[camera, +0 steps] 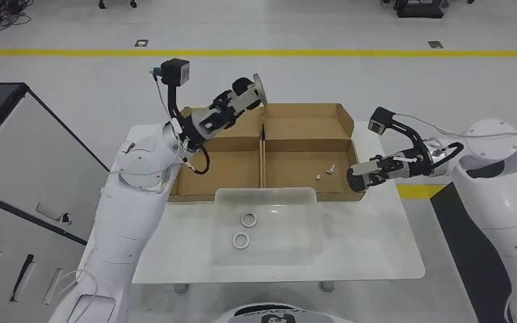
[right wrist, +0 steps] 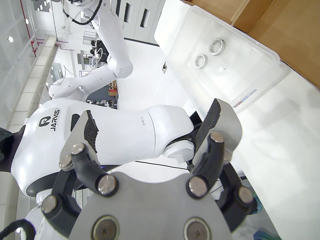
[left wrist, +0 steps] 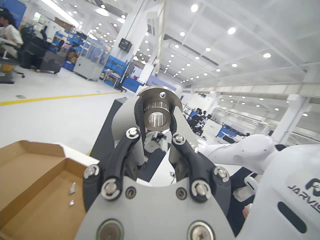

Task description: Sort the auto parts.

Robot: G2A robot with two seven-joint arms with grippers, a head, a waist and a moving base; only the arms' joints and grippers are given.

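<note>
The left gripper (left wrist: 156,119) has its fingers clamped on the flanged metal hub (left wrist: 160,93), bore axis running along the fingers and flange out at the tips. It hangs raised over the cardboard box's (camera: 307,106) far rim, near the centre divider. The far-left compartment looks to lie just nearward and below. The right gripper (right wrist: 152,123), fingers wide and empty, sits by the box's right wall, well apart.

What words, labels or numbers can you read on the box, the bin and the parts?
Clear bin, corner sticker: too small to read.
Cardboard box: none.
Flanged metal part in the left pincer: none.
Two rings: none.
</note>
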